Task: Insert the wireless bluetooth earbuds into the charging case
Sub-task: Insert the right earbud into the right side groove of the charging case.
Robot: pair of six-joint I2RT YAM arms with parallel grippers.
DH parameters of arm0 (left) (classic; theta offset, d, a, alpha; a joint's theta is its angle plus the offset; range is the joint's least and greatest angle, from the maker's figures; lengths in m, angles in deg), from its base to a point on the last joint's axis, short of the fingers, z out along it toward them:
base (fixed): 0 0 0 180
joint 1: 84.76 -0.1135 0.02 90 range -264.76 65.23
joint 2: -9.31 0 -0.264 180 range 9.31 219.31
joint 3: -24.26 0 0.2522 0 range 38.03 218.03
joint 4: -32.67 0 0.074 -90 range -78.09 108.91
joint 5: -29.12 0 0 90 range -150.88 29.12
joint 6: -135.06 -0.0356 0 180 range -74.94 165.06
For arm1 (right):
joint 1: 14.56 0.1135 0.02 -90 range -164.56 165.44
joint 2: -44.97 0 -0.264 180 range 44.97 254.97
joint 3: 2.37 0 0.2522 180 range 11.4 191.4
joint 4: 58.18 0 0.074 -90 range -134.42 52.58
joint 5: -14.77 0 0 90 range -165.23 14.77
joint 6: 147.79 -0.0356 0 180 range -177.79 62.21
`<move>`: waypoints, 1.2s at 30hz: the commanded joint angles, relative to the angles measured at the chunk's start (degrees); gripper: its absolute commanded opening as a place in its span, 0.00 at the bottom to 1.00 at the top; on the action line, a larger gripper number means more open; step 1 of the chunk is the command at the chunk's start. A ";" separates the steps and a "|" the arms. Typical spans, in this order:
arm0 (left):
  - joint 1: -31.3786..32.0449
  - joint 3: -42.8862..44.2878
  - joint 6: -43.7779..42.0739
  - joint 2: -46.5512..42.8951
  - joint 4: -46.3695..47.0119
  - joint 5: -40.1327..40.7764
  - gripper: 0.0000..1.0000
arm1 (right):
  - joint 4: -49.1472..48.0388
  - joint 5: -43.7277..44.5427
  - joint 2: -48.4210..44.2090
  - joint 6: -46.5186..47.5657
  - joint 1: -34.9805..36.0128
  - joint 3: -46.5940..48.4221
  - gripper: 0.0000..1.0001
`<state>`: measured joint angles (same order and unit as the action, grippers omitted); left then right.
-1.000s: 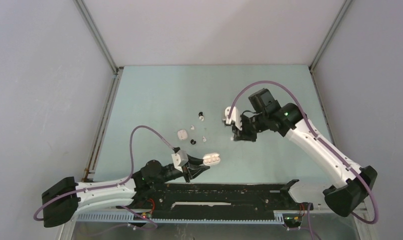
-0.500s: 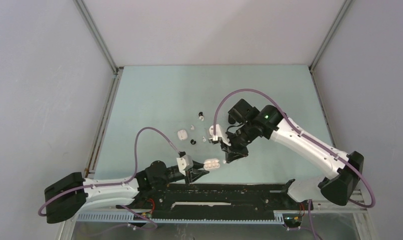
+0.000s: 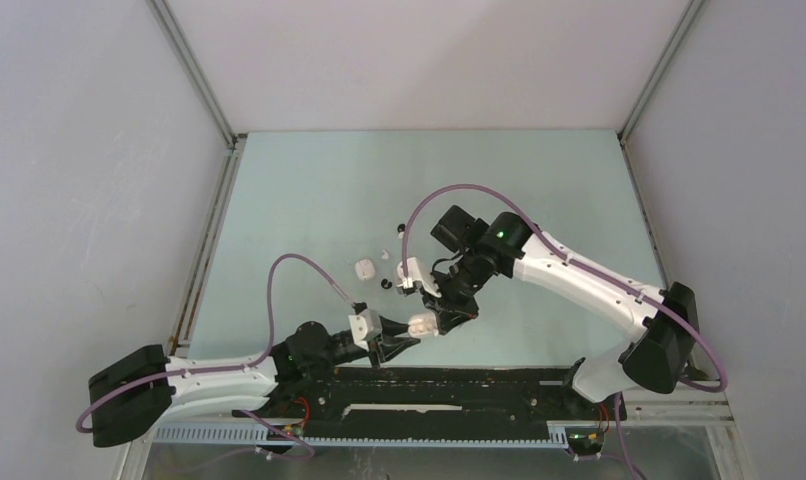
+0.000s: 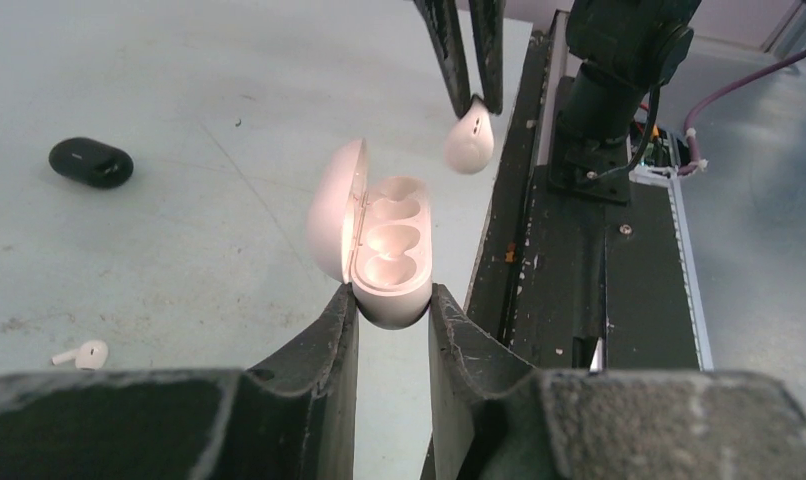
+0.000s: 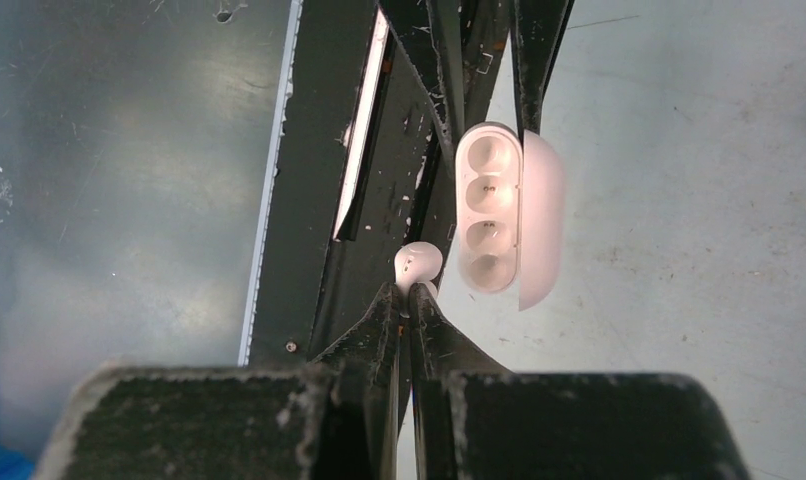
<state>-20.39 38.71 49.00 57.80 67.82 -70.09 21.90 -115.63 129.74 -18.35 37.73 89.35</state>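
Evidently the left gripper [image 3: 397, 343] is serving as a vice. From above, it is clamped on the open white charging case [image 3: 422, 325] and presents it near the middle of the worktop's [image 3: 539, 190] near edge, where the right gripper [image 3: 449, 316] can reach it from the far side. Loose buds [image 3: 386, 285] and a small white case [image 3: 362, 269] lie farther in, toward the left edge.

From the left wrist, the case's lid is swung aside and both wells look empty and exposed. The white earbud [image 4: 469, 142] hangs from the right gripper's tips just beyond the far well, apart from the case. A black case [image 4: 91, 162] and a stray white earbud [image 4: 82, 353] rest on the worktop behind.

From the right wrist, the jaws are pinched shut on the bud's narrow end, leaving the rounded body free to seat. It sits beside the case rather than over a well, so a small sideways correction seems needed.
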 commanded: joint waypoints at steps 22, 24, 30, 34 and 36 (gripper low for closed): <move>0.40 -2.00 -0.41 0.51 6.86 -2.30 0.00 | -4.25 3.18 2.76 -2.35 1.72 2.30 0.00; 0.40 -1.98 -0.46 0.54 6.82 -2.30 0.00 | -4.35 3.77 2.84 -2.42 1.73 2.31 0.00; 0.40 -2.09 -0.43 0.18 6.82 -2.73 0.00 | -4.63 4.96 2.80 -2.35 1.25 2.33 0.00; 0.40 -2.35 -0.44 -0.42 6.82 -2.52 0.00 | -4.39 4.90 2.92 -2.35 1.15 2.37 0.00; 0.40 -2.52 -0.43 -0.85 6.84 -2.41 0.00 | -4.16 4.74 2.85 -2.27 1.22 2.31 0.00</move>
<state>-20.39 38.71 49.07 58.57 70.64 -71.99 18.60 -111.39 132.19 -20.32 38.95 89.57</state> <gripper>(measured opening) 0.281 0.051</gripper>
